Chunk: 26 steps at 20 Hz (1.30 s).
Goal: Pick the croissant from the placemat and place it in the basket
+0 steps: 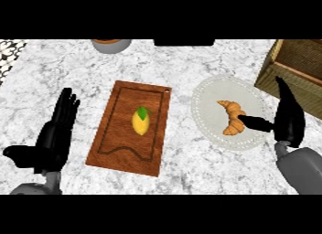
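Observation:
A golden croissant point(231, 117) lies on the round pale placemat point(217, 93) right of centre. My right hand point(289, 119) stands just right of it, fingers straight and pointing away from me, thumb stretched out to the croissant's near end; it is open and holds nothing. The woven basket point(303, 77) sits at the far right, beyond the placemat. My left hand point(54, 132) rests open at the lower left, fingers up.
A wooden cutting board point(116, 137) with a lemon point(141, 121) lies in the middle, left of the placemat. A grey bowl point(111, 45) and a dark object point(184, 42) sit at the far edge. A patterned tile area point(2, 59) shows far left.

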Motion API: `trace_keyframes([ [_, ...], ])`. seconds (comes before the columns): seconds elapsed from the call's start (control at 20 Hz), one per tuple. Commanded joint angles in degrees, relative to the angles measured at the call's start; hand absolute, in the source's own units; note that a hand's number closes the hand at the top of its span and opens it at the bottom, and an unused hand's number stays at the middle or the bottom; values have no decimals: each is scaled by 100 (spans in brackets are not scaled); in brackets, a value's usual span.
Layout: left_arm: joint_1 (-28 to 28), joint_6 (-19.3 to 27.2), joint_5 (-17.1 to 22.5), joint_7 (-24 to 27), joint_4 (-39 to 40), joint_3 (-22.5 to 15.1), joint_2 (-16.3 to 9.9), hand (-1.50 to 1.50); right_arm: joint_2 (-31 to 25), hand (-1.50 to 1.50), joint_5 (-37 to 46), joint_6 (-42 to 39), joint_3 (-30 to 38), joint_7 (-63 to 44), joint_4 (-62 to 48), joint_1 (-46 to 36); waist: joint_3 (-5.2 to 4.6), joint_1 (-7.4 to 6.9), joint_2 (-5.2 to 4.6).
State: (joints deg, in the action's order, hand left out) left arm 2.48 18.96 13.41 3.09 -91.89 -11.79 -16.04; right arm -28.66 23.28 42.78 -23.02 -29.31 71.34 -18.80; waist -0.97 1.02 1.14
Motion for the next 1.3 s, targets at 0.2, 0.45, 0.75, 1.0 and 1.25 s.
trace_keyframes([
  [0.2,-177,3,22,4,-114,-36,54,0,-807,-150,96,-2668,-548,-2602,979,-839,18,8,63],
  [0.45,-168,86,-28,76,-152,-59,198,0,-649,-150,-381,-3892,-635,-4361,2304,-1465,68,12,-7],
  [0.75,-157,0,-111,107,-110,-74,207,0,-584,-150,-270,-4465,-619,-5264,2206,-1877,79,-92,-83],
  [1.0,-158,-300,98,88,-154,224,-50,0,-495,-150,-185,-4527,-630,-5381,2009,-1693,84,-107,-90],
  [1.25,-277,1,-223,-19,-451,-92,248,0,-312,-150,52,-4320,-399,-5042,1956,-1291,94,-103,-94],
])
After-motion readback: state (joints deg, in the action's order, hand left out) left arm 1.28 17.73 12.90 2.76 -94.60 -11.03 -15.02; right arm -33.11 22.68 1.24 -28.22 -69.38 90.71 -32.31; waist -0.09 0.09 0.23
